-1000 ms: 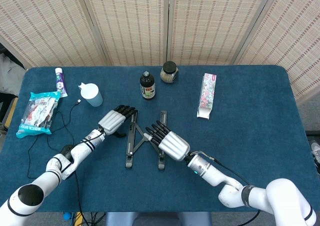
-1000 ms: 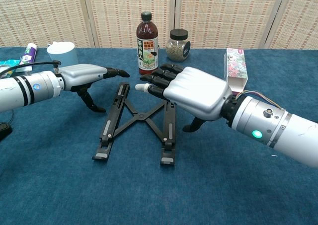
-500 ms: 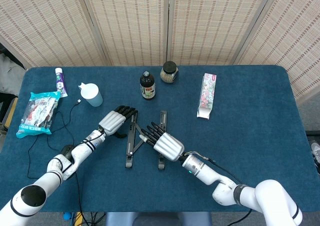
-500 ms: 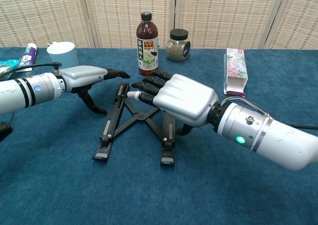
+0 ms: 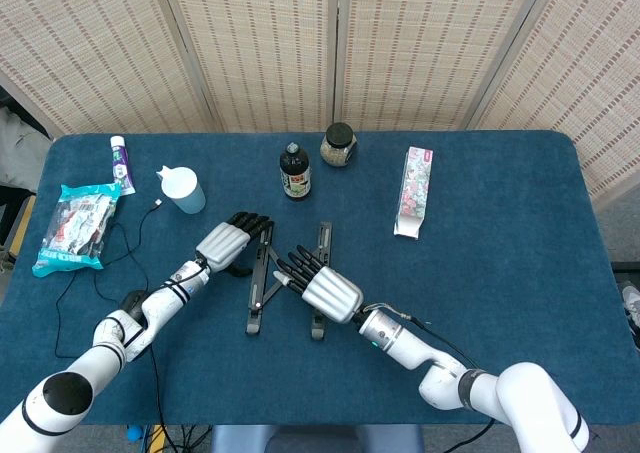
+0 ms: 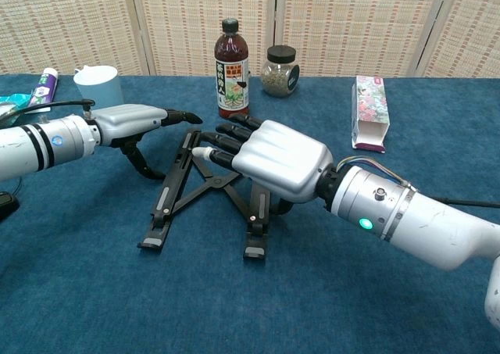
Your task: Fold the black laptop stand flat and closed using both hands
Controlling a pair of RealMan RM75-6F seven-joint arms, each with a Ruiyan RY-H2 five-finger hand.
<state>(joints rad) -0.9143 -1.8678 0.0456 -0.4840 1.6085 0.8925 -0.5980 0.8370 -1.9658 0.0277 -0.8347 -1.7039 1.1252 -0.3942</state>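
The black laptop stand (image 5: pixel 262 278) lies in the middle of the blue table, its two rails still spread and joined by crossed struts (image 6: pixel 205 184). My left hand (image 5: pixel 230 241) hovers at the far end of the left rail with fingers stretched over it and the thumb hanging down outside it (image 6: pixel 134 124). My right hand (image 5: pixel 322 289) lies palm down over the right rail, fingers extended leftward above the struts (image 6: pixel 269 160). That hand hides the middle of the right rail. Neither hand grips anything.
Behind the stand stand a dark bottle (image 5: pixel 294 171) and a jar (image 5: pixel 339 145). A floral box (image 5: pixel 414 192) lies at the right. At the left are a pale blue cup (image 5: pixel 183 189), a tube (image 5: pixel 121 163), a snack bag (image 5: pixel 76 227) and a black cable (image 5: pixel 118 258).
My right hand has slid left and lower over the right rail, and the whole stand has shifted slightly to the left. The left hand has barely moved.
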